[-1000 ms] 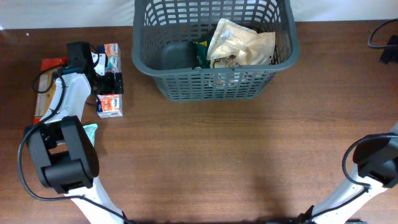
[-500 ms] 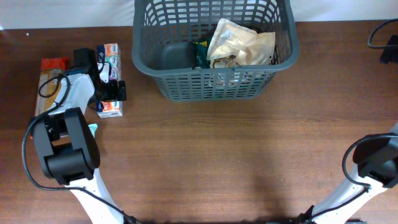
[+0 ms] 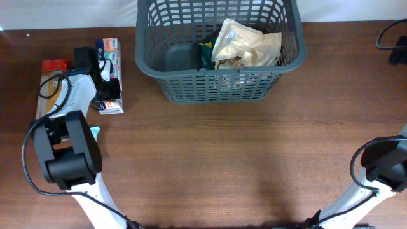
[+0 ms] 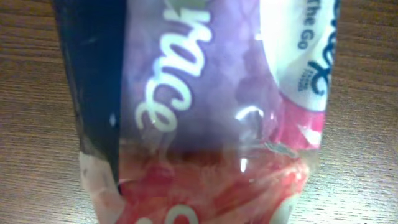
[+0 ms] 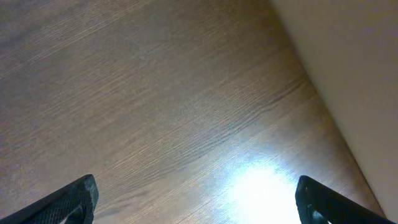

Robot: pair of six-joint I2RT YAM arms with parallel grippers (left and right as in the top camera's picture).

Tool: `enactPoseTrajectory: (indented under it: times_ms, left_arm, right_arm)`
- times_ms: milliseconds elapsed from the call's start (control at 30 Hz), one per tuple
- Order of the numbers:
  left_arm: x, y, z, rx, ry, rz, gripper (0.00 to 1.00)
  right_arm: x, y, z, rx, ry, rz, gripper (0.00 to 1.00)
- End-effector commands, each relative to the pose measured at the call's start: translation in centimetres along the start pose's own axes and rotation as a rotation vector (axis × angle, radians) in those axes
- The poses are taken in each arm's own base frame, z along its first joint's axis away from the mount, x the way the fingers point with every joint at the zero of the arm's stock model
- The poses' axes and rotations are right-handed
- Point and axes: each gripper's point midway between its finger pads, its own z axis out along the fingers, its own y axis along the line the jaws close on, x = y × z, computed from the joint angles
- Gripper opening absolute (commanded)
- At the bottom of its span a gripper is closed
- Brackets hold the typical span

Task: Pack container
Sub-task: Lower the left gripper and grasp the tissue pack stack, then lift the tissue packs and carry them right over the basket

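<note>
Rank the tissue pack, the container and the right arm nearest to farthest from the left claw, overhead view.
1. Tissue pack: at the left claw, table's left side.
2. Container: further right, along the far edge.
3. Right arm: opposite corner, farthest.

brown wooden table point(image 3: 222, 159), things at its far edge and left side.
a grey slotted basket point(image 3: 219, 89) stands at the far centre. left of it and apart from it, a white, blue and red tissue packet point(image 3: 108, 49) lies lengthwise on the wood. further left, there sits a flat packet with red ends and a tan middle point(image 3: 40, 108). a teal scrap point(image 3: 95, 132) lies nearer, partly hidden.
</note>
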Motion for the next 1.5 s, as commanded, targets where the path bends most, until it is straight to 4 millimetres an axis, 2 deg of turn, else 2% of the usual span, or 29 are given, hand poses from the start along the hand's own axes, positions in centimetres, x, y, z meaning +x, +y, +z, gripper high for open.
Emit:
enactPoseTrajectory:
  times_ms: [0,133,300,433,600,800,867,1033,1200,1300,1367,1467]
  left_arm:
    - [0.1,0.1,0.4,0.000,0.007,-0.011,0.02]
    - [-0.6,0.1,-0.2,-0.001,-0.004,-0.014,0.02]
    - [-3.9,0.4,-3.4,-0.007,-0.074,-0.028,0.02]
    - [-7.8,0.7,-7.8,-0.016,-0.174,-0.027,0.02]
    - [-12.3,1.1,-14.8,-0.030,-0.330,-0.025,0.02]
    - [-14.8,0.9,-21.9,-0.031,-0.452,-0.021,0.02]
    - [-15.3,-0.4,-24.0,0.006,-0.490,0.000,0.02]
    - [-16.8,-5.3,-29.6,0.086,-0.609,0.081,0.02]
    - [-17.0,-11.8,-34.6,0.160,-0.715,0.187,0.02]
    - [-16.5,-15.9,-36.3,0.211,-0.751,0.256,0.02]
    - [-16.0,-18.4,-36.9,0.245,-0.759,0.294,0.02]
    - [-15.2,-21.2,-37.2,0.283,-0.757,0.337,0.02]
  right_arm:
    - [-0.3,-0.1,-1.2,-0.002,-0.027,0.009,0.99]
    - [-0.3,-0.1,-1.2,-0.002,-0.027,0.010,0.99]
    - [-0.3,-0.1,-1.2,-0.002,-0.027,0.009,0.99]
    - [-0.3,-0.1,-1.2,-0.002,-0.027,0.009,0.99]
    - [-0.3,-0.1,-1.2,-0.002,-0.027,0.009,0.99]
    - [-0.3,-0.1,-1.2,-0.002,-0.027,0.009,0.99]
    - [-0.3,-0.1,-1.2,-0.002,-0.027,0.010,0.99]
    - [-0.3,-0.1,-1.2,-0.002,-0.027,0.009,0.99]
    - [-0.3,-0.1,-1.2,-0.002,-0.027,0.009,0.99]
    - [-0.3,-0.1,-1.2,-0.002,-0.027,0.010,0.99]
    - [-0.3,-0.1,-1.2,-0.002,-0.027,0.009,0.99]
    - [-0.3,-0.1,-1.2,-0.002,-0.027,0.009,0.99]
